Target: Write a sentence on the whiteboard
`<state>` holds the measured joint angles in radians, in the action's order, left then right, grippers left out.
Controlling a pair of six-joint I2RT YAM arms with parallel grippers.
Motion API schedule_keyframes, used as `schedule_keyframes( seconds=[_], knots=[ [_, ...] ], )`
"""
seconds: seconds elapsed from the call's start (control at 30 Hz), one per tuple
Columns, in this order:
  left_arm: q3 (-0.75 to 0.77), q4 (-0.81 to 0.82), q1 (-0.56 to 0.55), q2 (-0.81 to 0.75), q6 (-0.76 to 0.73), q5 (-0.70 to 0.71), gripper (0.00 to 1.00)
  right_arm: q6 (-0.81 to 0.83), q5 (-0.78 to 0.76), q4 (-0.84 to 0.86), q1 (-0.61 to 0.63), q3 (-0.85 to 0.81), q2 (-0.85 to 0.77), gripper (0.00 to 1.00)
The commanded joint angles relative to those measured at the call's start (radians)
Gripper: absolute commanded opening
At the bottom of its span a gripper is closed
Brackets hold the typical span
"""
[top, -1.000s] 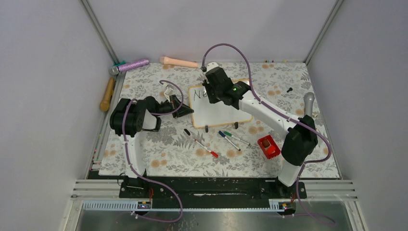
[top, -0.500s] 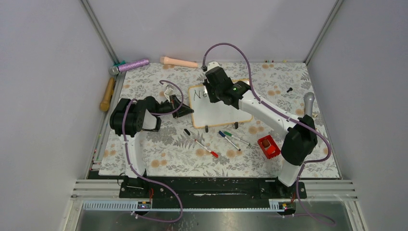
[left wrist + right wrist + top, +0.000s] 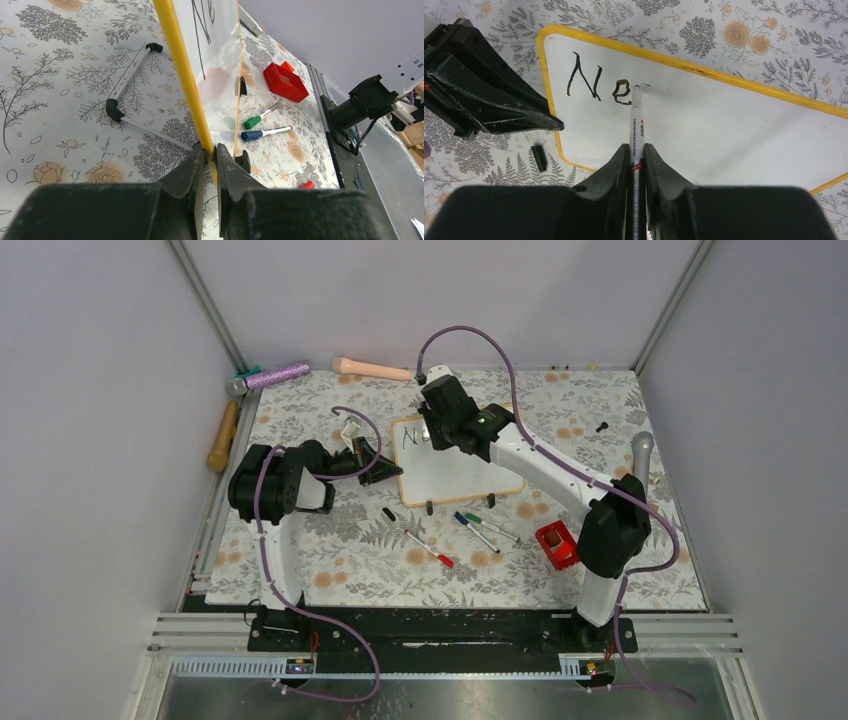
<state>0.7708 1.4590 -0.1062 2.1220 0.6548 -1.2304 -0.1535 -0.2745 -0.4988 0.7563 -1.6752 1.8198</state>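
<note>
a flower-printed cloth covers the table, and the whiteboard sits near its middle, slightly toward the far side, between the two arms. in the wrist views its frame looks yellow and its face glossy white

the left gripper reaches in from the left, and its jaws are clenched on the board's left edge; in the left wrist view the frame runs straight down into the narrow gap between the fingers. the right gripper hangs over the board's upper left part, jaws clamped around a black marker with a white barrel. the marker's tip touches the board just right of the last letter written

the sentence so far reads only "ne", in black strokes in the board's top left corner

smaller things lie on the cloth nearer the arm bases: a small open red box off the board's near right corner, then a green marker and a blue marker side by side just below the board's near edge, a red-tipped marker a little to their left, and a small black cap near the board's near left corner
</note>
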Motion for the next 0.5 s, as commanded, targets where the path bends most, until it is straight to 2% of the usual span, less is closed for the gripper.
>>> schedule_keyframes(
  seconds=[0.0,0.47],
  knots=[
    [-0.013,0.004,-0.017,-0.002,-0.078,-0.076,0.0,0.004,-0.037,-0.034,-0.008,-0.058,0.028,0.0],
    [-0.013,0.004,-0.017,0.0,-0.078,-0.075,0.0,-0.001,-0.051,-0.035,-0.008,0.006,-0.001,0.0]
  ],
)
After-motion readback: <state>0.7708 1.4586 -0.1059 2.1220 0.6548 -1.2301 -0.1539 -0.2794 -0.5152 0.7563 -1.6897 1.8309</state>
